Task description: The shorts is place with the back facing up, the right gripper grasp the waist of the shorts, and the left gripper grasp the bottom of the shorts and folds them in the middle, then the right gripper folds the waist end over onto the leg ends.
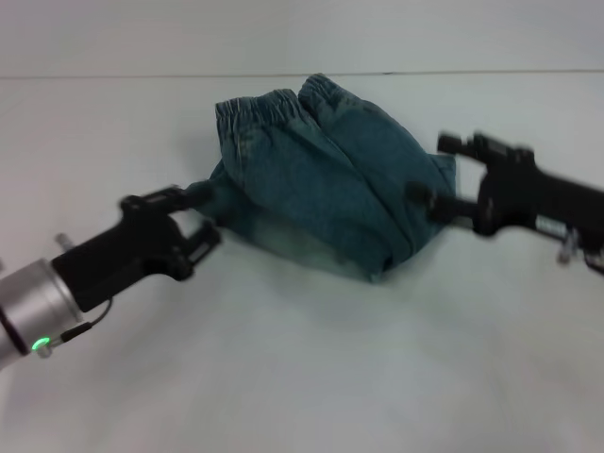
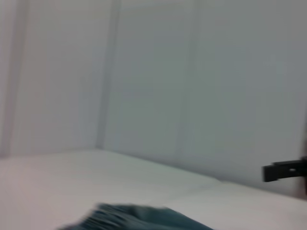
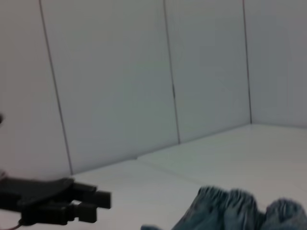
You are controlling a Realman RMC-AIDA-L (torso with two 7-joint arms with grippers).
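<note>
The blue-green faded denim shorts (image 1: 330, 179) lie bunched in a folded heap in the middle of the white desk (image 1: 302, 377). Their ruffled, stretchy waist band (image 1: 283, 104) sits at the far edge of the heap, away from the robot.

The left end effector (image 1: 200, 226), a black two-fingered claw on a silver round wrist with a green light, is at the left side of the heap. Its fingers are pinched on a corner of the denim there.

The right end effector (image 1: 436, 203), an all-black claw on a black arm, is at the right side of the heap. Its fingers are open beside the cloth edge.
</note>
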